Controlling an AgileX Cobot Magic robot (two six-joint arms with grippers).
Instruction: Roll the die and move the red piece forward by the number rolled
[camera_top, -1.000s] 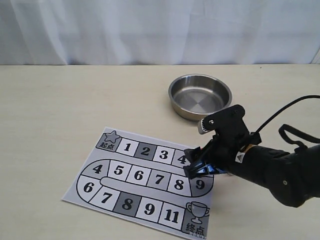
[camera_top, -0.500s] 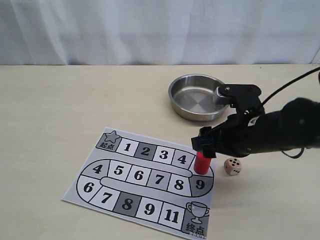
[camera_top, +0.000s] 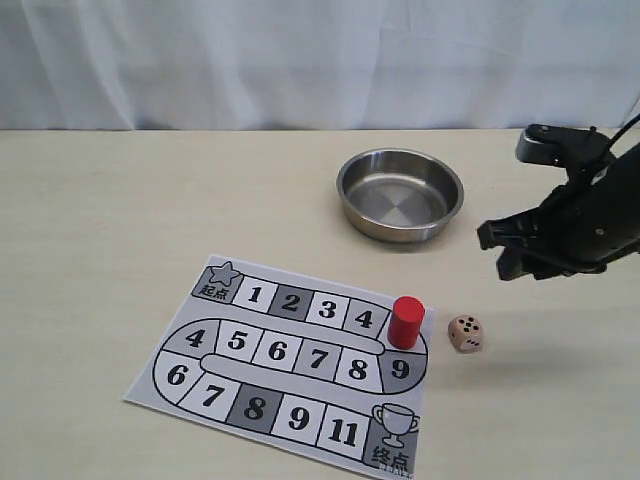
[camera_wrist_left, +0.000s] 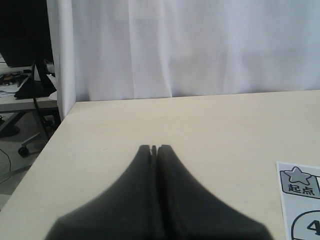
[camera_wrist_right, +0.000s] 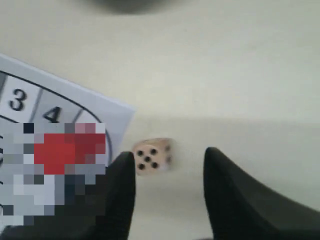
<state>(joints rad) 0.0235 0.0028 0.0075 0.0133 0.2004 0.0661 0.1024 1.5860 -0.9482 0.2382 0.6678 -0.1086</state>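
The red piece (camera_top: 406, 321) stands upright on the paper game board (camera_top: 225, 365), at the bend between squares 4 and 9. The die (camera_top: 465, 333) lies on the table just right of the board, five pips up. My right gripper (camera_top: 508, 252) hangs open above the table, up and to the right of the die, holding nothing. In the right wrist view the die (camera_wrist_right: 152, 155) lies beyond the open right gripper (camera_wrist_right: 170, 156), with the red piece (camera_wrist_right: 62, 152) beside it on the board. My left gripper (camera_wrist_left: 155, 148) is shut and empty over bare table; the exterior view does not show it.
A round steel bowl (camera_top: 400, 193) sits behind the board, left of the right arm. The board's start corner (camera_wrist_left: 300, 182) shows in the left wrist view. A white curtain (camera_top: 300, 60) backs the table. The table's left edge (camera_wrist_left: 50, 145) drops off near the left gripper.
The right gripper let go of the red piece on the board, then rose and pulled back to the right. The die, hidden a second ago, now lies in plain sight.
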